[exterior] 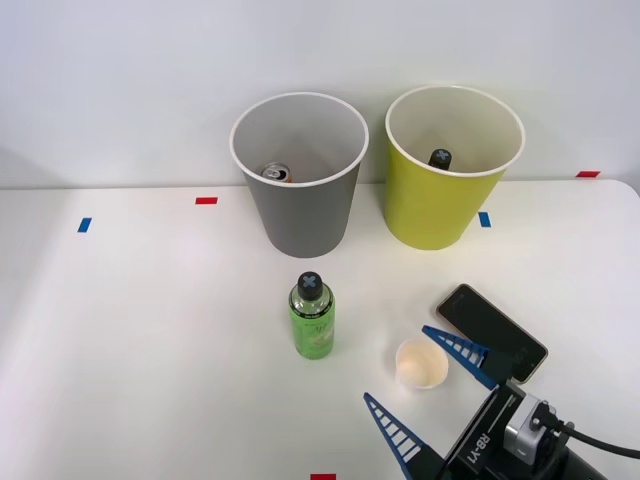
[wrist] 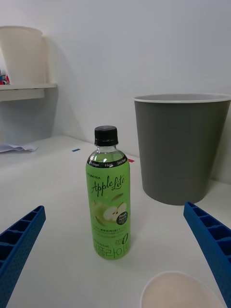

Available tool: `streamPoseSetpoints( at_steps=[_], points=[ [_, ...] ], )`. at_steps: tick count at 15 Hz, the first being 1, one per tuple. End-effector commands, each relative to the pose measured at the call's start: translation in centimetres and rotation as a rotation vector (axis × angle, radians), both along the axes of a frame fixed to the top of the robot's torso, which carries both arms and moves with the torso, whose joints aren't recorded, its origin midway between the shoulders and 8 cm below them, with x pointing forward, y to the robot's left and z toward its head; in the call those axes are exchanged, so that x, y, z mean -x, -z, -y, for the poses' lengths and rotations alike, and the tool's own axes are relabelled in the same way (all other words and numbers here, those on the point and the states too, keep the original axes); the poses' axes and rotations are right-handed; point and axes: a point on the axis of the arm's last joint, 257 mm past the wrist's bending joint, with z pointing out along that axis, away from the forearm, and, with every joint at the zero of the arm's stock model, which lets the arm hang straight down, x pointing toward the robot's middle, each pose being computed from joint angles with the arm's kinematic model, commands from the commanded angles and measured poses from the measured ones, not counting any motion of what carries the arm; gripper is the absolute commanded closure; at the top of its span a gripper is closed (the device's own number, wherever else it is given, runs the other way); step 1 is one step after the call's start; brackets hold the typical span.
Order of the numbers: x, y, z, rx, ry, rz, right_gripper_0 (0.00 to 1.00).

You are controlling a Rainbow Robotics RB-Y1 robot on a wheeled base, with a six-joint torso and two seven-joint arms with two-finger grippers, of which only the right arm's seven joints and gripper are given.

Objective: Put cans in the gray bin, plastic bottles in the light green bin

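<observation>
A green plastic bottle [exterior: 312,316] with a black cap marked by a gray X stands upright on the white table, in front of the gray bin [exterior: 299,175]. Inside that bin lies a can [exterior: 276,173], only its silver top showing. The light green bin [exterior: 452,165] stands to its right, with the black cap of another bottle [exterior: 440,157] visible inside. My right gripper [exterior: 425,375] is open near the table's front edge, right of the standing bottle and apart from it. In the wrist view the bottle [wrist: 109,193] stands centred between my open fingers [wrist: 211,236], with the gray bin [wrist: 180,144] behind.
A small white paper cup [exterior: 421,362] stands on the table below my fingers, also seen in the wrist view [wrist: 180,291]. A black phone [exterior: 492,329] lies on the table to the right of the cup. Small red and blue tape marks dot the table [exterior: 150,330].
</observation>
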Motion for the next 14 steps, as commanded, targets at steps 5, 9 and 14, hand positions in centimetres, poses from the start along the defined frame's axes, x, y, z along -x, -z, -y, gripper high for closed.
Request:
streamPoseSetpoints(
  at_steps=[5,9,14],
  points=[
    [-2.1,0.4,-2.2,0.083,-0.041,0.009,0.00],
    [-3.5,0.9,-3.6,0.125,-0.049,-0.006,0.00],
    [-4.7,1.2,-4.5,0.167,-0.057,-0.020,0.00]
  ],
)
